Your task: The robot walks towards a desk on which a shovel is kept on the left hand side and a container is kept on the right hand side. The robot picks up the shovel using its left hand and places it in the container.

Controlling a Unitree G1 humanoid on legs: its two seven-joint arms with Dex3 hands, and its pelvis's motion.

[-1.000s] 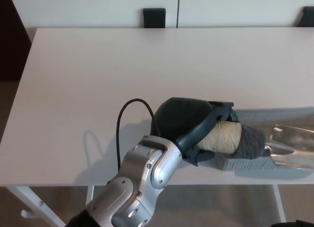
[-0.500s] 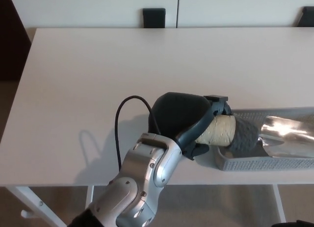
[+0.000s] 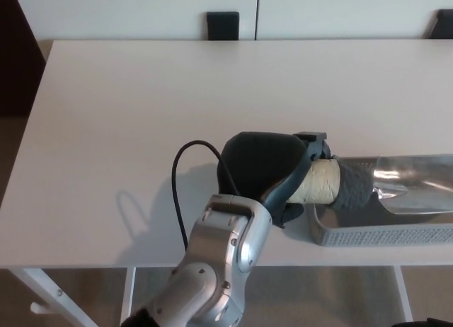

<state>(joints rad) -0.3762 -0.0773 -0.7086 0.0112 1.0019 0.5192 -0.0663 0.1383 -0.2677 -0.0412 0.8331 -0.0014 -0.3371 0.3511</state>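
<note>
My left hand is shut on the shovel's pale handle near the table's front edge. The shovel points right; it has a dark grey collar and a shiny metal scoop that runs out of the picture at the right. The scoop hangs over the grey mesh container, whose left end lies just right of my hand. The handle end sticks out past the container's left rim. Whether the scoop touches the container's floor I cannot tell. My right hand does not show.
The white desk spreads wide to the left and back. Its front edge runs just below the container. Two dark chair backs stand behind the far edge, before a white wall. A black cable loops off my left wrist.
My left hand has tipped the shovel: a second ago the scoop lay low in the container, now it sits higher and more level above it. The hand has shifted slightly left and up.
</note>
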